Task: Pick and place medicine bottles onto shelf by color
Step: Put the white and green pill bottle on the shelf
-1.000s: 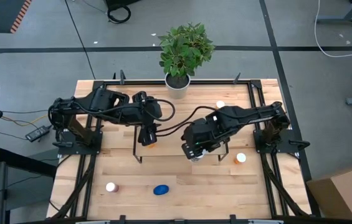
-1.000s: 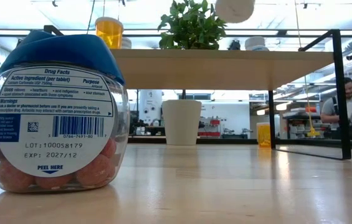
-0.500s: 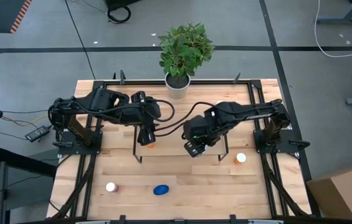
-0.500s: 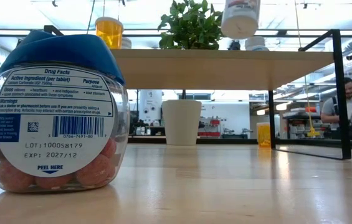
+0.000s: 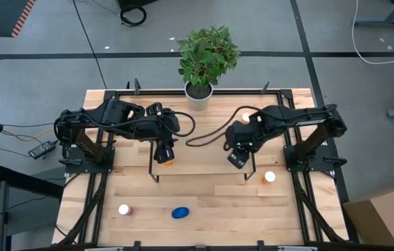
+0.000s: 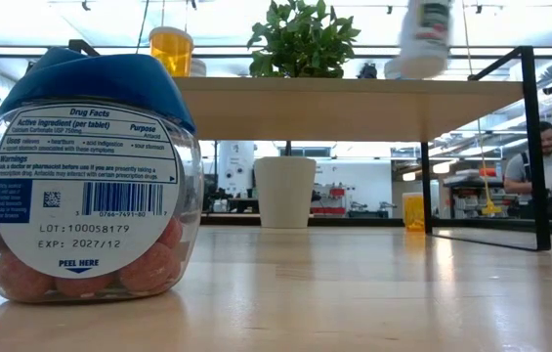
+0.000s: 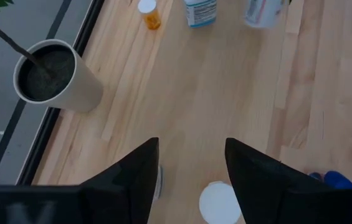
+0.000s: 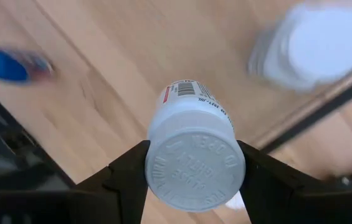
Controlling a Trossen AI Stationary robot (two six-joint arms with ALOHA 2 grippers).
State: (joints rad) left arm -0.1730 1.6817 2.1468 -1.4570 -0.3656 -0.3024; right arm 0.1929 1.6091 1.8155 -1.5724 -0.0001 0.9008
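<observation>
Since the earlier frames, the right arm had swung toward the right end of the shelf [image 5: 203,157], carrying a white bottle [image 8: 194,146] with it; the left arm had not shifted.

Nearest the low camera, a blue-capped bottle [image 6: 90,176] stood on the surface [image 5: 217,202] and showed in the high view as a blue oval. Beside it on the front area, to the left, stood a white-capped bottle [image 5: 123,209]. An orange bottle [image 5: 269,177] stood on the surface near the shelf's right rail.

Above the shelf's right part, the right gripper [image 8: 194,186] was clamped on the white bottle at its cap, fingers [image 8: 126,177] pressing both sides. In the low view that bottle hung tilted over the shelf top, blurred by motion. A second white bottle [image 8: 316,46] stood on the shelf below and beside it.

Over the shelf's left part, the left gripper [image 7: 191,168] hovered with its jaws apart and empty. An orange bottle [image 6: 172,51] with a white cap stood upright on the shelf directly beneath it.

Farther back, one more orange bottle [image 5: 246,117] stood on the surface near the rear edge. A potted plant [image 5: 200,63] stood at the rear centre. Beyond the surface, a person [image 6: 549,171] stood in the room.
</observation>
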